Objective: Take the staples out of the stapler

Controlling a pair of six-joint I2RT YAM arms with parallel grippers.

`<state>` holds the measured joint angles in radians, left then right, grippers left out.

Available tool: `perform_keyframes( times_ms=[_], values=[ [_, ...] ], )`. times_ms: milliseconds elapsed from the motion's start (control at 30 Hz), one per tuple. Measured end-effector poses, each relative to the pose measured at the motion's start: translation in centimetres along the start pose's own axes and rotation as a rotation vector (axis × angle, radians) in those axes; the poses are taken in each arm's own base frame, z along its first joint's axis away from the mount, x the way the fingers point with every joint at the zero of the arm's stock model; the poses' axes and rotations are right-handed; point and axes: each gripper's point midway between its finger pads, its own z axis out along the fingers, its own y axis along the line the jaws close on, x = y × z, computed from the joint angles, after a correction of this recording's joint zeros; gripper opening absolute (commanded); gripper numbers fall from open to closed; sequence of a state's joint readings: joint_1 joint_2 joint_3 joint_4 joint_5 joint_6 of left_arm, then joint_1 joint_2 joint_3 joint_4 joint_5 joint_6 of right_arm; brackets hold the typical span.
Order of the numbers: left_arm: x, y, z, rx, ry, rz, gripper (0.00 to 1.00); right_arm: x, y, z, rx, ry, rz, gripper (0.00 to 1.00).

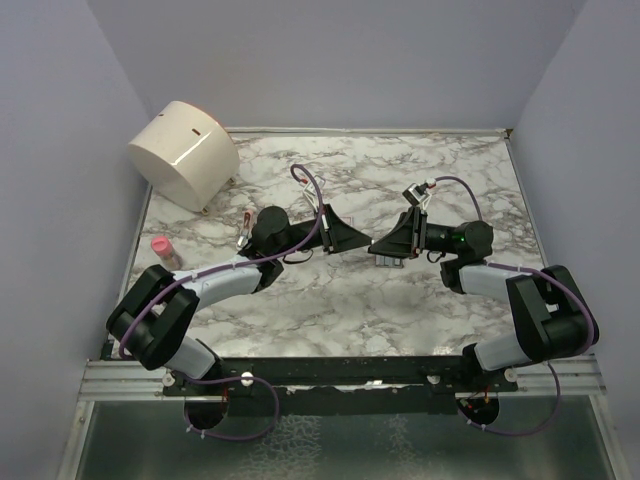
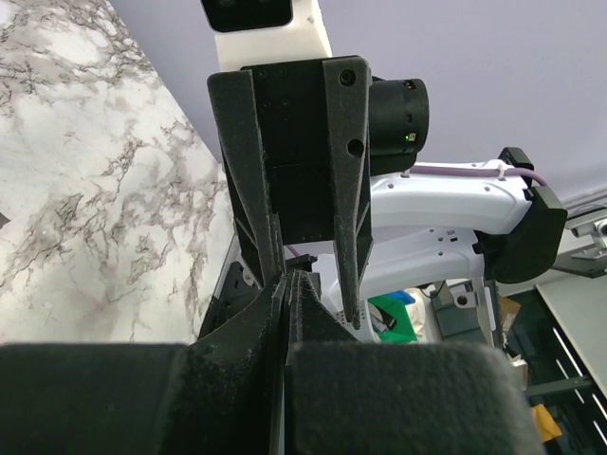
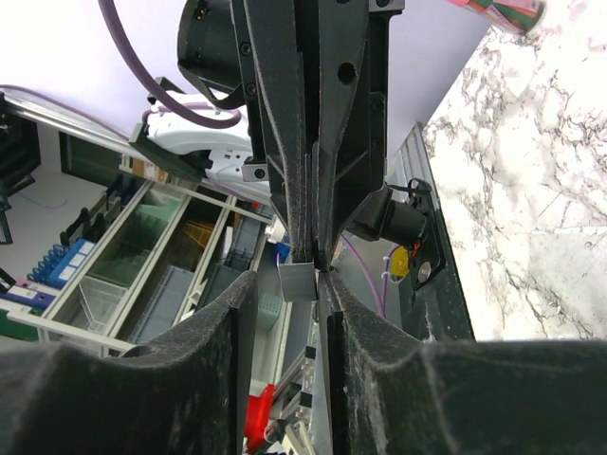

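A short silvery block of staples (image 3: pixel 297 282) sticks out from the tip of my left gripper (image 3: pixel 312 258), whose fingers are pressed shut on it. My right gripper (image 3: pixel 287 289) faces it head-on, open, with one finger on each side of the block; the block sits nearer the right-hand finger. From above, the two grippers meet tip to tip over mid-table, left gripper (image 1: pixel 365 243) and right gripper (image 1: pixel 375 248). In the left wrist view my left gripper (image 2: pixel 287 281) is shut and the right gripper's fingers (image 2: pixel 347 237) straddle its tip. A red and black stapler (image 1: pixel 243 228) lies beside the left arm, mostly hidden.
A white round container (image 1: pixel 185 153) stands at the back left and a small pink bottle (image 1: pixel 160 247) near the left edge. A small grey ribbed piece (image 1: pixel 388 262) lies on the marble table (image 1: pixel 330 300) under the right gripper.
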<state>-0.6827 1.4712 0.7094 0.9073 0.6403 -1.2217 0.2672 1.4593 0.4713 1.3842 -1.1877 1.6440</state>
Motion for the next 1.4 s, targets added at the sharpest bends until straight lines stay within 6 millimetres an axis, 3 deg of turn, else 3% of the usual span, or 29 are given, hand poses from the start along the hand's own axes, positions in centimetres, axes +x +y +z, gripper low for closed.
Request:
perform_keyframes(
  times_ms=[400, 733, 900, 1100, 1267, 1400],
  values=[
    [0.0, 0.1, 0.0, 0.001, 0.001, 0.0, 0.0, 0.0, -0.2, 0.0, 0.004, 0.0, -0.006, 0.22],
    [0.1, 0.1, 0.0, 0.0, 0.005, -0.002, 0.01, 0.0, -0.5, 0.0, 0.014, -0.001, 0.001, 0.2],
    [0.2, 0.2, 0.0, -0.001, 0.008, -0.002, 0.25, 0.0, -0.6, 0.0, 0.018, -0.001, -0.005, 0.19],
    [0.3, 0.6, -0.1, -0.011, 0.015, 0.003, 0.46, 0.1, -0.3, 0.0, 0.024, 0.0, -0.028, 0.19],
    [-0.8, 1.6, -1.3, -0.06, 0.003, 0.026, 0.51, 0.3, -0.7, -0.2, 0.055, 0.002, -0.04, 0.2],
    [-4.0, 2.9, -4.5, -0.187, -0.06, 0.109, 0.51, 0.3, -3.0, -1.1, 0.151, -0.004, -0.033, 0.2]
  ],
)
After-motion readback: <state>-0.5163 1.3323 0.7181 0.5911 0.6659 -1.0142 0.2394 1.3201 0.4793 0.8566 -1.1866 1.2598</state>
